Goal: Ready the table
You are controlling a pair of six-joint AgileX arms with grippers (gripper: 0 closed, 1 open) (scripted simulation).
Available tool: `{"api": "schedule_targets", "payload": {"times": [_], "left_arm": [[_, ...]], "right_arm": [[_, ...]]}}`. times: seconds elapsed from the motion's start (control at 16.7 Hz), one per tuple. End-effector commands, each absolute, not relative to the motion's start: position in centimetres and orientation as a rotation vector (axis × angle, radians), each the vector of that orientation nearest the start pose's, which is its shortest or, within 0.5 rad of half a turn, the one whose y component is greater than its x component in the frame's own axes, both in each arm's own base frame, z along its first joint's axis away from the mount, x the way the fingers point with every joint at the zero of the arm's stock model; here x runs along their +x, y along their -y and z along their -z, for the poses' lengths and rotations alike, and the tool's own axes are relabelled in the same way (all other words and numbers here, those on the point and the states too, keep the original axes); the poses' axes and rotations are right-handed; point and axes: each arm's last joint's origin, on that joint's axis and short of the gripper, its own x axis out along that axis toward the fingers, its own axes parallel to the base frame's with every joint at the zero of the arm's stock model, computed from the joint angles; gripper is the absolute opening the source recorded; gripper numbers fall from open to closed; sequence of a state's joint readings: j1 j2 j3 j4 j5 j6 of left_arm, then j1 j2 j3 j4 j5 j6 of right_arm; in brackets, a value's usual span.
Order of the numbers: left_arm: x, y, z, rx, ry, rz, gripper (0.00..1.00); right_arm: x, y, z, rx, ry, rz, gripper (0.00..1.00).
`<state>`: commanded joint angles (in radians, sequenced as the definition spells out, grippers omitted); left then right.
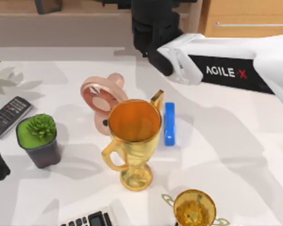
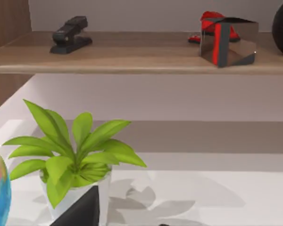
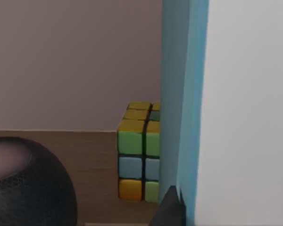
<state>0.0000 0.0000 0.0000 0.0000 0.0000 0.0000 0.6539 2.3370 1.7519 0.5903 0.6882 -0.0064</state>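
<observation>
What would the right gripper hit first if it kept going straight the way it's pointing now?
Probably the light blue and white upright object that its wrist view looks along at close range. Beyond it stand a colourful puzzle cube and a dark rounded speaker, though depth is unclear.

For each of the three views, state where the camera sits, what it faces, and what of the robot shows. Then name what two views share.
Top view: above the table, looking down at the big trophy, small trophy, succulent and remote; the right arm reaches toward the back.
Left wrist view: on the left arm, facing the shelf holding a stapler, with a leafy plant in front.
Right wrist view: on the right arm, facing a colour cube, dark speaker and blue panel.
Shared: top and left wrist views both show the white table.
</observation>
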Motion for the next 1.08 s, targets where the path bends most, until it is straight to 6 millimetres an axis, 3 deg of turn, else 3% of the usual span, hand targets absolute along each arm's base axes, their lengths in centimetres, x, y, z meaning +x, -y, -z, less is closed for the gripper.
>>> {"api": "schedule_targets", "payload": {"times": [0.24, 0.72, 1.08], "left_arm": [[10.6, 0.1, -16.0, 0.0, 0.0, 0.0, 1.0], [10.6, 0.1, -16.0, 0.0, 0.0, 0.0, 1.0], [10.6, 0.1, -16.0, 0.0, 0.0, 0.0, 1.0]], "right_arm": [[43.3, -31.9, -20.7, -0.009, 0.013, 0.003, 0.0], [39.4, -31.9, -22.1, -0.01, 0.012, 0.004, 0.0], [39.2, -31.6, -22.4, 0.007, 0.011, -0.008, 0.0]]}}
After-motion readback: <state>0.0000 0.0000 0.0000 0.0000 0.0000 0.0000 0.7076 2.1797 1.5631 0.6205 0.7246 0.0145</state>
